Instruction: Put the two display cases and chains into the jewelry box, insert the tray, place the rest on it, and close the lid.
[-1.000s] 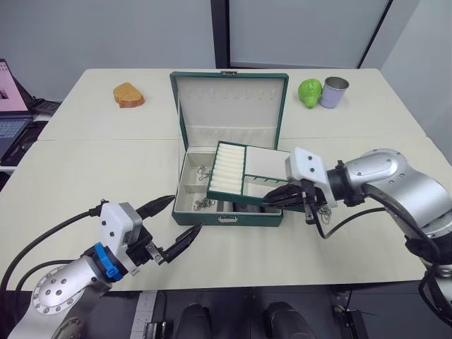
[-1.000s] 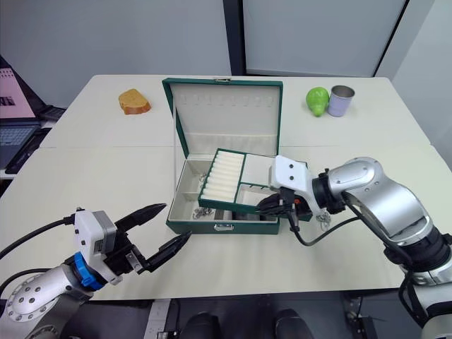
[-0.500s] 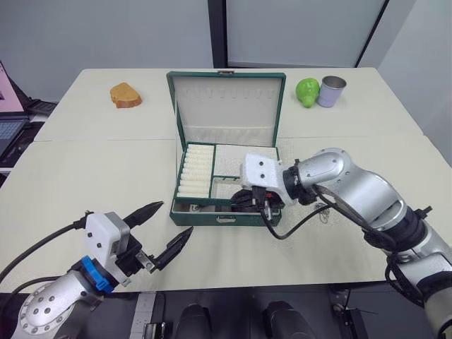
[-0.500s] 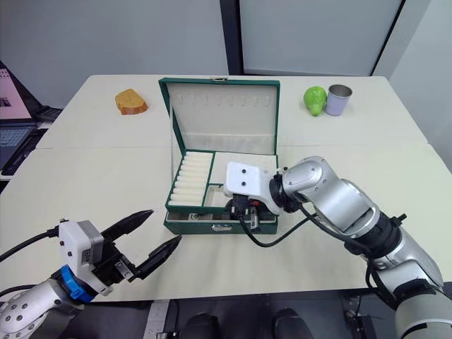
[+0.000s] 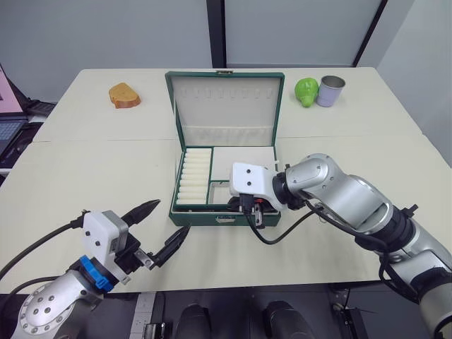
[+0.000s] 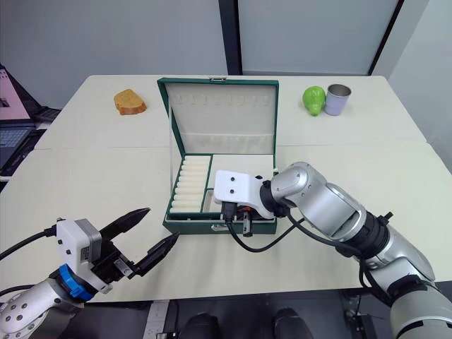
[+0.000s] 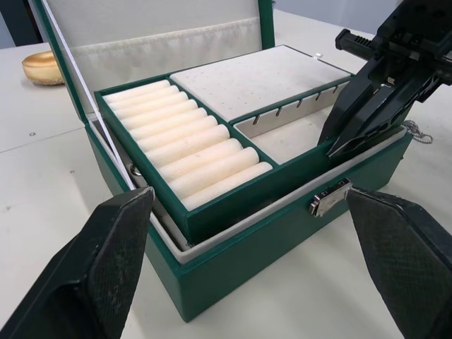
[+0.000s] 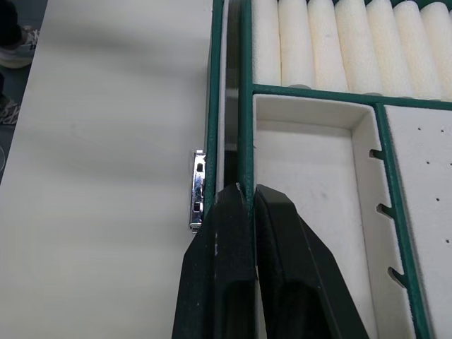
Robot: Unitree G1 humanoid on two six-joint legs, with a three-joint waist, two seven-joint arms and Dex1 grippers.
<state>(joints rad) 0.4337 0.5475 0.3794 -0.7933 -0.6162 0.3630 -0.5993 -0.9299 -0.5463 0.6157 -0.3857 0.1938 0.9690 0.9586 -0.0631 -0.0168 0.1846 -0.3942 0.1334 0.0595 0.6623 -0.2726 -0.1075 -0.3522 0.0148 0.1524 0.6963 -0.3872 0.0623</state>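
The jewelry box point(image 5: 205, 218) stands in the middle of the table, its lid point(image 5: 224, 106) upright. The tray point(image 5: 244, 160), with ring rolls point(image 7: 183, 152), sits inside the box just above its rim. My right gripper point(image 8: 246, 192) is shut on the tray's front wall point(image 8: 245, 106), beside the metal clasp point(image 8: 197, 191). My left gripper point(image 5: 167, 220) hangs open in front of the box's left corner, clear of it. The tray hides the display cases. One thin chain point(image 7: 418, 131) lies on the table beside the box's right side.
A brown bread-like piece point(image 5: 123, 94) lies at the back left. A green fruit point(image 5: 306, 92) and a grey can point(image 5: 330, 90) stand at the back right. A laptop point(image 5: 10, 131) sits off the table's left edge.
My right gripper carried the tilted tray leftward and down, and it now lies level inside the box. The left gripper has drawn slightly back from the box.
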